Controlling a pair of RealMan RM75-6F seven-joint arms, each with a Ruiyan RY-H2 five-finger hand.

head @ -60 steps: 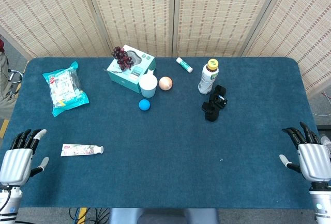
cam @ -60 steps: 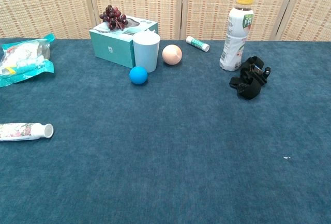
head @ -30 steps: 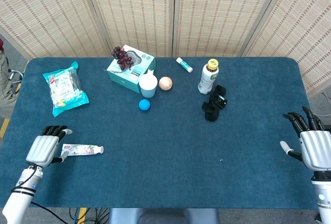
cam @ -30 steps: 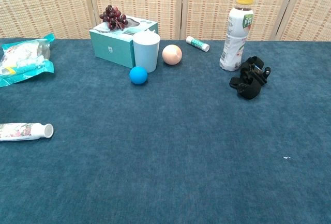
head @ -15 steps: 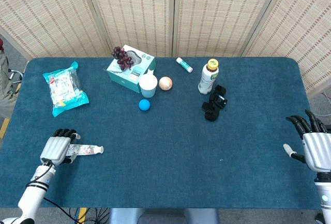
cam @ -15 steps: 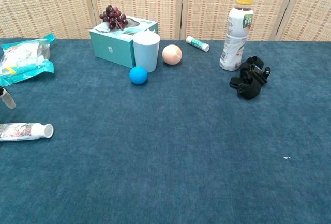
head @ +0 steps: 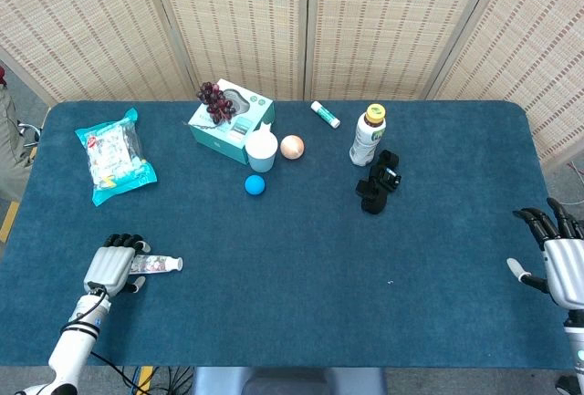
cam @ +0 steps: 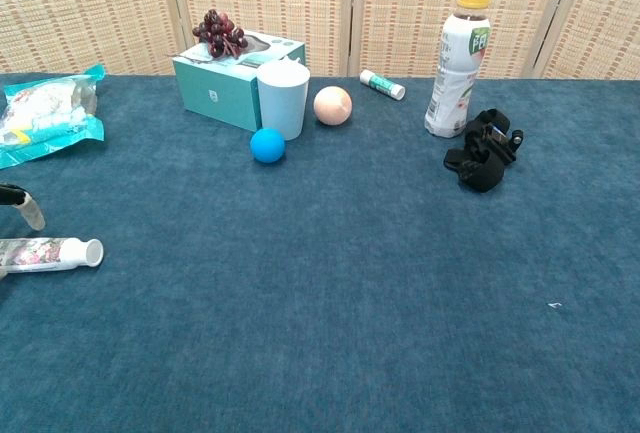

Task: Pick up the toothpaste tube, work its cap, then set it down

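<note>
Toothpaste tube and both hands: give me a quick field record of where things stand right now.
toothpaste tube: flat on table, cap end pointing right
left hand: over the tube's tail end, fingers apart; contact unclear
right hand: at table's right edge, fingers spread, holding nothing
nearest other item: snack bag, apart from tube
tube lifted: no

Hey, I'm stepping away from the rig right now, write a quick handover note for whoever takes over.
Left hand: over the flat end of the toothpaste tube, fingers spread; whether it touches the tube cannot be told. Nothing is gripped.
Right hand: open at the table's right edge, holding nothing.
Tube: lying flat near the front left of the table, white cap pointing toward the middle.
Done: only the reach to the tube.
Left: grip and lift the tube, work the cap, set it down. The right hand will probably have to come across for the cap.
</note>
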